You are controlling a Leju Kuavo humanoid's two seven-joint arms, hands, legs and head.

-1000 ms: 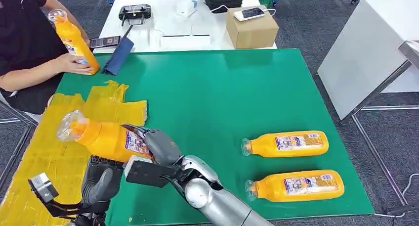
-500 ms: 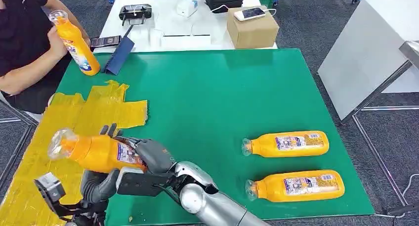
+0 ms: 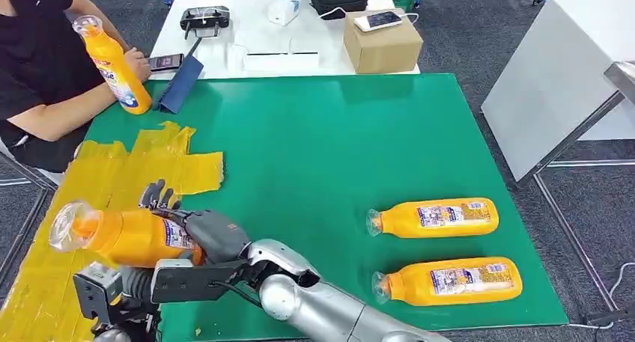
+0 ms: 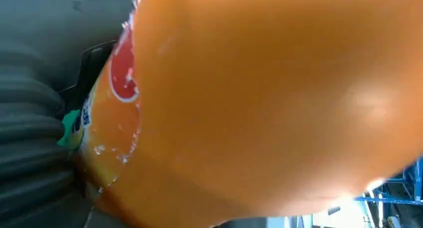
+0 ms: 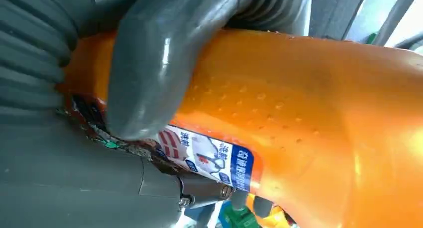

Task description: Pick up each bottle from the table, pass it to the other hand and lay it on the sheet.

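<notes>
1. Fingers (image 5: 149, 73) of the right hand (image 3: 213, 233) wrap the orange bottle (image 3: 123, 236) at its labelled body — a thick grey thumb lies across the orange plastic in the right wrist view.
2. Just beyond that grip, dark fingertips of the left hand (image 3: 153, 198) poke up behind the bottle; its wrist sits under the bottle, and the left wrist view has the orange body pressed close against the ribbed cover. Whether this hand grips or only cradles the bottle I cannot tell.
3. Held bottle lies nearly level, clear cap end pointing away from the right fingers, above the yellow sheet (image 3: 67, 215) at the green desk's (image 3: 322, 147) near left part.
4. Well apart from the fingers, to their right, two more bottles — one (image 3: 434, 217) and another (image 3: 449, 280) — lie on the desk, side by side.
5. Far ahead of the fingers, a person's hand (image 3: 137, 59) is beside a standing bottle (image 3: 111, 61).
</notes>
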